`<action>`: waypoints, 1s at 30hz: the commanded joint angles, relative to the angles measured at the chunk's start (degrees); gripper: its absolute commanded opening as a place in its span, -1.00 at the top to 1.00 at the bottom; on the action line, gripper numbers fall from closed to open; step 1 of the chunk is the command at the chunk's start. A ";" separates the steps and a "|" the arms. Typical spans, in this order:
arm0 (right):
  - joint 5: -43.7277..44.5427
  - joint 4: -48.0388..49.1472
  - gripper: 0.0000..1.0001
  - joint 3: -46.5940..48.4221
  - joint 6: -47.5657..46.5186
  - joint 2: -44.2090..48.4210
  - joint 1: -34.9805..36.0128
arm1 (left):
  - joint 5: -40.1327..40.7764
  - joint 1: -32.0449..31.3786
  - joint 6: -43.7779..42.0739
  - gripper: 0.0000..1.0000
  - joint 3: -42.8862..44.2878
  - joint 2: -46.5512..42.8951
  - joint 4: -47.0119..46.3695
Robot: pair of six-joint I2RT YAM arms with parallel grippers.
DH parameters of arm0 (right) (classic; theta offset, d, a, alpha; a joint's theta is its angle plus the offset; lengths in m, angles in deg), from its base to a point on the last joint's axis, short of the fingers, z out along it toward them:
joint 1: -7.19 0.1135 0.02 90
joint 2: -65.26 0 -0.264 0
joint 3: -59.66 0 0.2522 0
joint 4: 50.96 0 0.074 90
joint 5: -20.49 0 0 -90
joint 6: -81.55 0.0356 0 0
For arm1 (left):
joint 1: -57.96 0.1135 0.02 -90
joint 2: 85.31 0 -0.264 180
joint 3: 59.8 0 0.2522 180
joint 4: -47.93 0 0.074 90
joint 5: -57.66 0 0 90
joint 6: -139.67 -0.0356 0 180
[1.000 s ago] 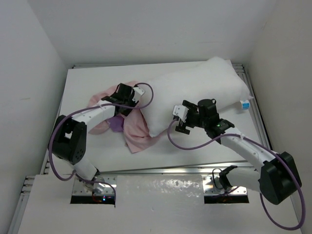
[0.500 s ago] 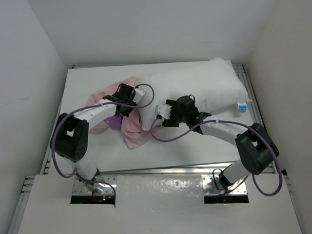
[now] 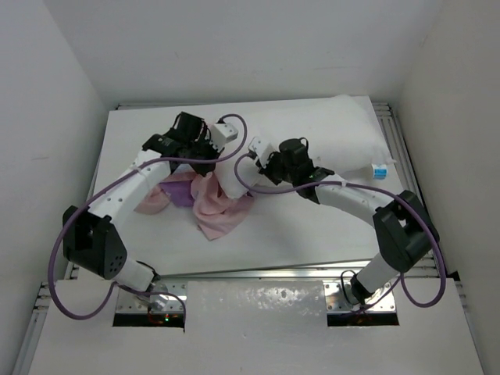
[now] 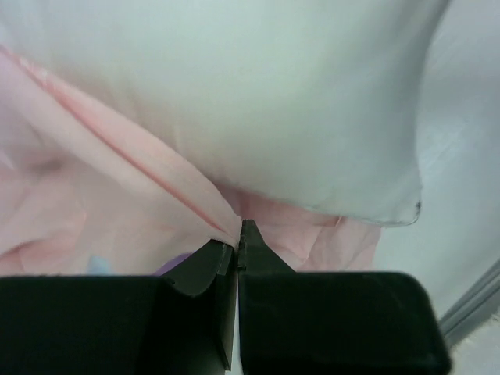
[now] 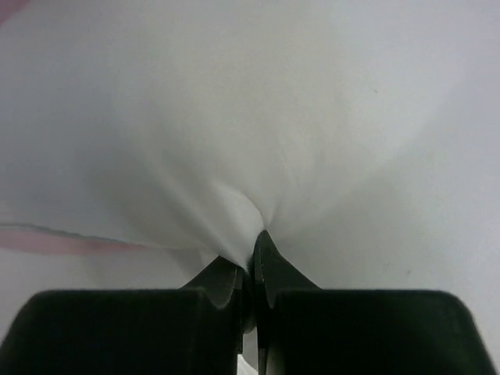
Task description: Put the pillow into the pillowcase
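pillowcase [image 4: 94,211] hem is pinched in the closed left tool [image 4: 237,234], i think to hold the mouth up; closed right tool [image 5: 251,248] grips a fold of pillow [image 5: 234,117], whose end lies just ahead of the left tool, for feeding inside.

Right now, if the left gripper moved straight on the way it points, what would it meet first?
The left gripper pinches the hem of the pillowcase at its tips. Straight beyond that lies the white pillow, probably touched almost at once, though the depth is unclear.
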 commanded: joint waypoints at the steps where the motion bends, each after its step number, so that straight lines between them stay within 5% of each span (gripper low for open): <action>1: -3.79 16.18 1.00 0.42 17.00 4.81 0.37 | -10.22 -0.24 -2.15 1.00 6.01 -1.18 6.86; 6: 2.45 25.25 1.00 1.98 29.41 6.23 0.28 | -10.50 -0.15 -2.06 1.00 9.00 -0.75 8.71; 13: 6.50 18.67 1.00 10.34 36.35 -0.53 0.28 | -15.23 0.29 1.45 1.00 13.48 -1.01 8.36; 19: 12.73 26.47 1.00 4.72 48.74 -7.30 1.16 | -16.56 0.20 3.74 1.00 10.68 -1.01 8.54; 23: 20.99 28.49 1.00 4.37 45.06 -10.03 8.01 | -16.47 0.28 6.80 1.00 9.96 -1.36 5.65; 30: 21.26 29.99 1.00 3.32 54.54 -13.64 10.04 | -18.92 0.29 9.36 1.00 12.26 -1.62 4.14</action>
